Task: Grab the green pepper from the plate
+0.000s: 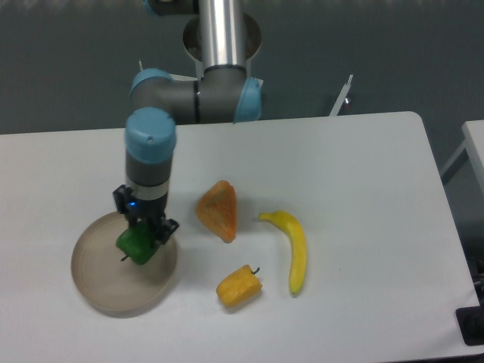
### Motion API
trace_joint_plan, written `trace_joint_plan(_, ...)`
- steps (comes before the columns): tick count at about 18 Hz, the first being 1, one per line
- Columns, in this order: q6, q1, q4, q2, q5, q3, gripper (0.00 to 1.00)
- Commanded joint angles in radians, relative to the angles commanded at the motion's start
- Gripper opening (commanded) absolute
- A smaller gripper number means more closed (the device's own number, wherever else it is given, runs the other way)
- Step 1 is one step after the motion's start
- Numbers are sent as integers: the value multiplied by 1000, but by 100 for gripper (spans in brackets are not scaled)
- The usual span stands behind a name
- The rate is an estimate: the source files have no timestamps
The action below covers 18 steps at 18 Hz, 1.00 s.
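Observation:
The green pepper (136, 245) is a small glossy dark-green lump with its stem pointing down-left. My gripper (142, 234) comes down on it at a slight tilt and is shut on it, with dark fingers on either side. The pepper hangs over the right part of the plate (106, 283), a round beige-grey dish at the table's front left. It looks lifted a little off the dish, though how far is hard to tell from this angle.
An orange wedge-shaped piece (218, 210) lies right of the plate. A yellow-orange pepper (239, 286) sits near the front, and a banana (293, 248) lies to its right. The arm's base column (223, 34) stands at the table's back edge.

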Motion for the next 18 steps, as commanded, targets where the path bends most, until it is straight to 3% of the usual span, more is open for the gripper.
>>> trace_joint_plan(4, 190, 114, -83, 32, 0, 25, 34)
trace_joint_plan(8, 290, 175, -79, 29, 2, 29, 34)
trace_joint_plan(18, 320, 181, -82, 17, 68, 75, 33)
